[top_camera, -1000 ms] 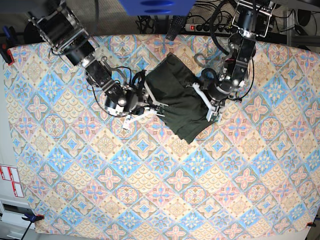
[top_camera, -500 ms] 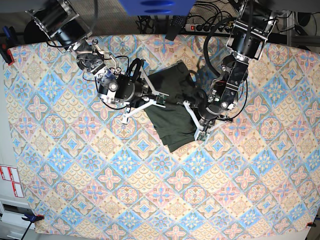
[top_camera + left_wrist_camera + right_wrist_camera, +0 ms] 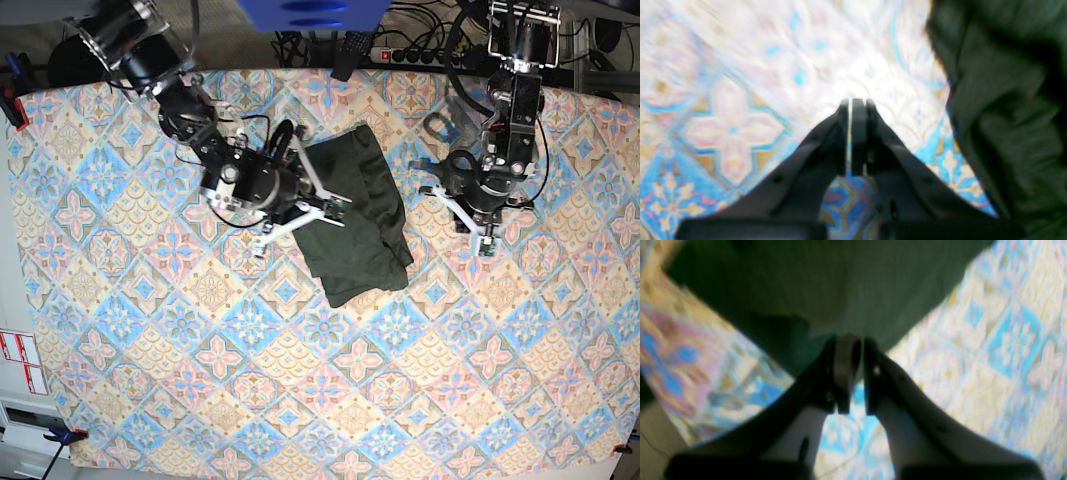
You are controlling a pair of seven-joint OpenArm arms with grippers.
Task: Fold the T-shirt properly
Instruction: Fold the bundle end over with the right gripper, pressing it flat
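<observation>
Your table point(image 3: 120, 330), spread with a patterned tile-print cloth, carries the T-shirt point(image 3: 352, 225) near its far middle, a dark olive bundle folded into a rough, skewed rectangle with a loose flap drooping at its near right corner. That flap is your risk: a careless tug from either side could drag the layers open or slide the whole stack askew. The fabric looks soft and thick, its edges uneven rather than squared. The left tool point(image 3: 853, 106) hangs over bare cloth beside the shirt, pinched fully together and empty. The right tool point(image 3: 849, 340) hovers well above the shirt, nearly closed; whether it pinches fabric, you cannot tell.
</observation>
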